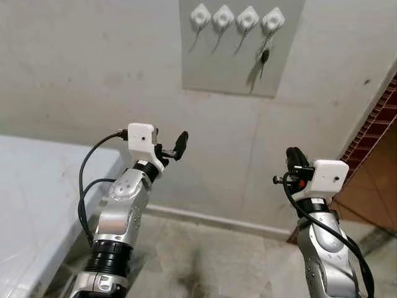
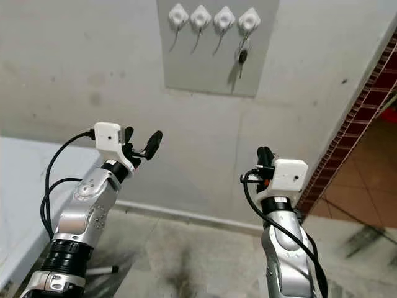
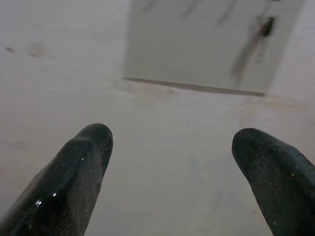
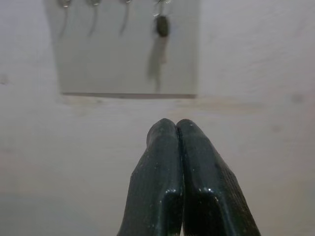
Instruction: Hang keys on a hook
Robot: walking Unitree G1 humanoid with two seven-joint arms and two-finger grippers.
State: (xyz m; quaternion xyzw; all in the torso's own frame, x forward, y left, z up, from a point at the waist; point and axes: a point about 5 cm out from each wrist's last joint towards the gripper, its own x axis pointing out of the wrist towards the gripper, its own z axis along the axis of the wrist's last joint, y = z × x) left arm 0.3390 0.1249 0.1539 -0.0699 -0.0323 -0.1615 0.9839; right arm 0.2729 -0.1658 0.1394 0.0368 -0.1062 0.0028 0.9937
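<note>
keys (image 1: pixel 265 57) hang from the rightmost hook (image 1: pixel 273 22) of four on the grey panel (image 1: pixel 205 62) at the top centre of the head view, a dark fob or key head dangling on a thin ring against the wall (image 1: pixel 74 74); the other three hooks carry nothing, so the task looks done as things lie

left gripper (image 3: pixel 172 162) is raised at centre left of the head view, its two fingers spread wide with nothing between them, pointed at the wall below the panel. right gripper (image 4: pixel 176 129) is up at lower right, its fingers (image 4: pixel 202 172) pressed flat together and gripping nothing, aimed at the wall under the keys and well apart from them

by my judgement the keys are light, hard and small, free to swing on the ring, and likely to slip off a smooth pad if pinched by the edge. the dark head is the best place to take hold, across its flat faces, leaving the ring free for the hook; the ring itself is too thin to make out clearly

a pale counter (image 1: pixel 37 205) sits at lower left, bare floor (image 1: pixel 205 261) below
</note>
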